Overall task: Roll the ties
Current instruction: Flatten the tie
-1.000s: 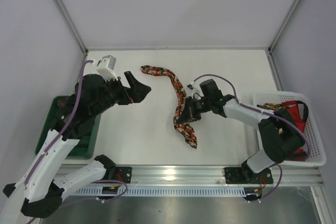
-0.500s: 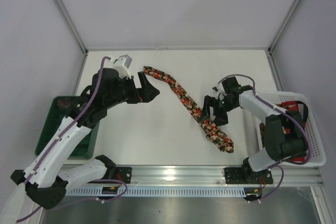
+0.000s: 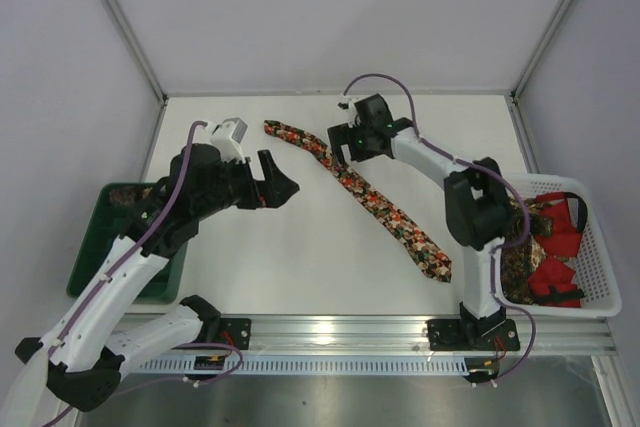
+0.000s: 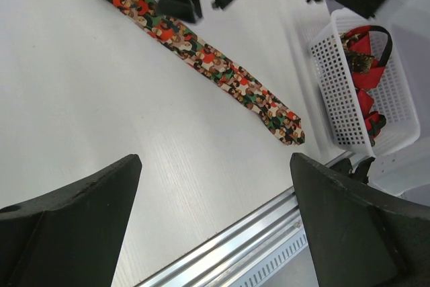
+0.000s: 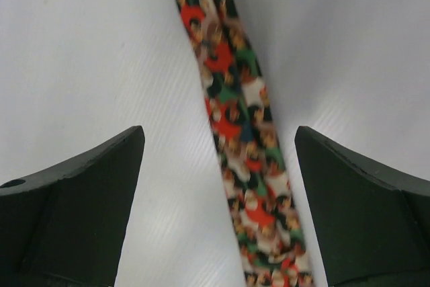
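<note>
One floral tie lies stretched flat on the white table, running on a slant from its narrow end at the far left to its broad pointed end at the near right, close to the basket. Its pattern is red, green and tan on a dark ground

The right gripper hangs over the narrow far part of the tie. Its jaws are wide apart, and in the wrist view the tie lies on the table between them, touched by neither

The left gripper hovers left of the tie over bare table, jaws spread wide and holding nothing

A white mesh basket sits at the right edge of the table with red and patterned fabric heaped inside. A green tray lies at the left edge, partly hidden by the left arm
</note>
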